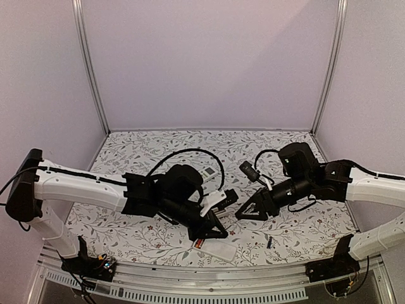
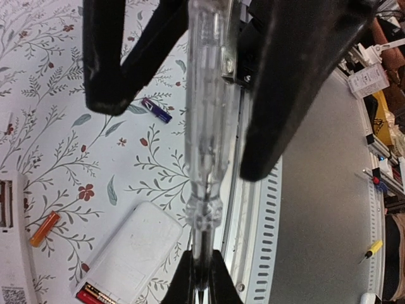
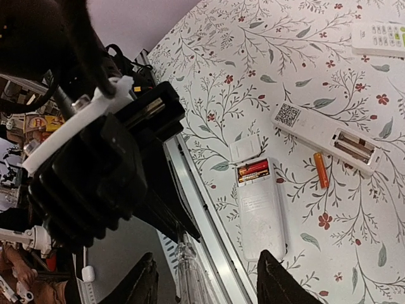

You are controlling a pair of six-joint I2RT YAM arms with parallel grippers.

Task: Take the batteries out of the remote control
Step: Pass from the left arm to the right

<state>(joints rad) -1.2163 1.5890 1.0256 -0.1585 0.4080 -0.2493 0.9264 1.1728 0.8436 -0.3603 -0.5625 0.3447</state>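
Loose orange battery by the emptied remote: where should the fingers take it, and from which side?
Probably its midsection, from straight above, closing across its width. The orange battery lies flat, a thin cylinder with one end toward the emptied remote, so the ends are poor holds, while both long sides have bare table beside them.

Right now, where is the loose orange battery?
In the right wrist view, the loose orange battery lies on the table between the open empty remote above it and the remote with red cells to its left.
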